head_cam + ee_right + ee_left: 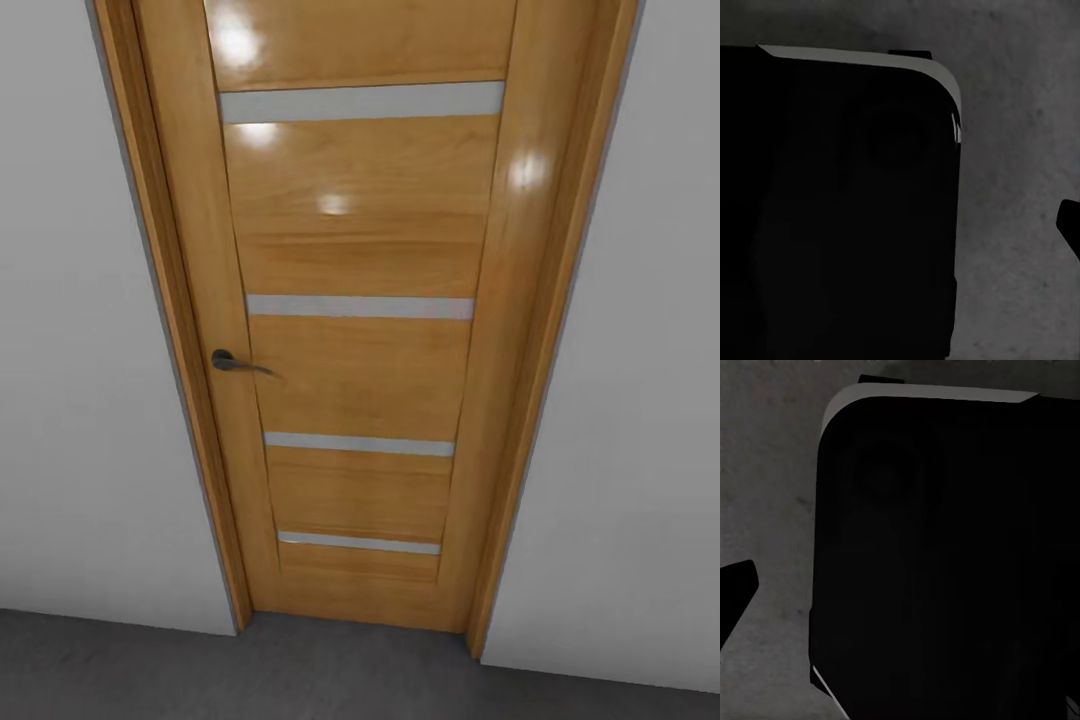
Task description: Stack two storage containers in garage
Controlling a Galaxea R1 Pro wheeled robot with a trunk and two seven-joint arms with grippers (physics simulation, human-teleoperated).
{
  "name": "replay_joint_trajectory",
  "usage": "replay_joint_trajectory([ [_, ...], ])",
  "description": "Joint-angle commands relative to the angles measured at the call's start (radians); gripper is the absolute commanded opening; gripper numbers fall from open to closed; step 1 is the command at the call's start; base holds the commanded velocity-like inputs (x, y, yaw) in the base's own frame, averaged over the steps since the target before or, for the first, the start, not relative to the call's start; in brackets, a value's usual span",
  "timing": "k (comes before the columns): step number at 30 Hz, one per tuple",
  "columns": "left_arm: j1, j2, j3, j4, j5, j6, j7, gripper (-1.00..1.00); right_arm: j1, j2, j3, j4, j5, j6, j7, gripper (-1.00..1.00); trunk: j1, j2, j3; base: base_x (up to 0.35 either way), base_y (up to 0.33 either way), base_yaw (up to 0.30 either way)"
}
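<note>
The two storage containers are out of view. I face a shut orange wooden door (pixel 360 330) with pale horizontal strips and a dark lever handle (pixel 228 361) on its left side. In the left wrist view, one black fingertip (pixel 735 592) of my left gripper juts in at the frame's edge, far off the middle, with nothing held. In the right wrist view, one fingertip (pixel 1071 225) of my right gripper stands likewise at the edge, holding nothing. Both wrist views look down past my own black body (pixel 945 570) (pixel 832 210).
Plain grey walls (pixel 80 400) (pixel 640 450) flank the door frame closely on both sides. Dark grey floor (pixel 300 670) runs along the bottom of the head view and shows mottled beside my body (pixel 765 472) (pixel 1020 150).
</note>
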Motion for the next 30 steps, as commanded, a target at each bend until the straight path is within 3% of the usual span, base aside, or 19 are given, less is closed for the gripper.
replay_joint_trajectory([
  [1, 0.000, 0.000, 0.000, 0.000, 0.010, 0.000, 0.000, 1.00, 0.000, 0.000, 0.001, 0.000, 0.001, -0.004, 0.000, 1.00, 0.000, 0.000, -0.001, 0.106, 0.085, 0.000],
  [16, 0.000, 0.000, 0.000, 0.000, 0.009, 0.000, -0.001, 1.00, 0.000, 0.000, 0.001, 0.000, 0.001, -0.006, 0.000, 1.00, 0.000, 0.000, -0.001, 0.201, 0.148, 0.000],
  [30, 0.000, 0.000, 0.000, 0.000, 0.009, 0.000, -0.001, 1.00, 0.000, 0.000, -0.001, -0.001, 0.001, -0.007, 0.000, 1.00, 0.000, 0.000, -0.001, 0.018, 0.005, -0.080],
])
